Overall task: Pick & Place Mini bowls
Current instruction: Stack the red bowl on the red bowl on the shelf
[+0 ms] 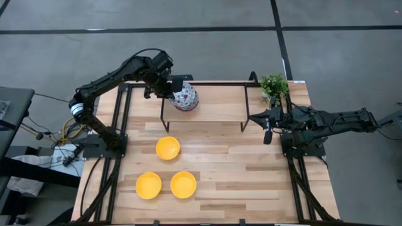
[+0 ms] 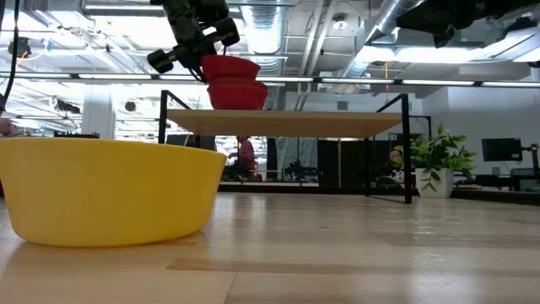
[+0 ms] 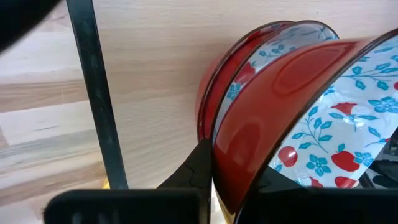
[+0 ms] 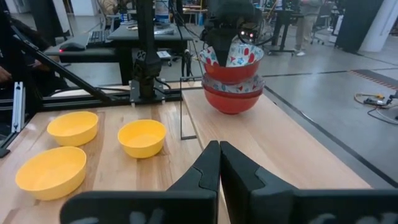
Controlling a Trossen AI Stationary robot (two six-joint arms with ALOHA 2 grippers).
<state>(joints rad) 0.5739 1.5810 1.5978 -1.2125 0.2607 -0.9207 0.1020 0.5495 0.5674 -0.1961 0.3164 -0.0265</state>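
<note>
Bowls matter here: we see the left tool (image 1: 171, 90) clamped on the top floral bowl (image 4: 231, 57), tilted over the stacked floral bowls (image 4: 232, 93) on the shelf (image 1: 220, 107); right tool (image 1: 267, 134) waits together, well apart.

3 glossy yellow bowls (image 1: 168, 148) sit upright, empty, lower centre-left of the high view; 3 floral red-outside bowls (image 1: 186, 97) are stacked upper centre, top one tilted
</note>
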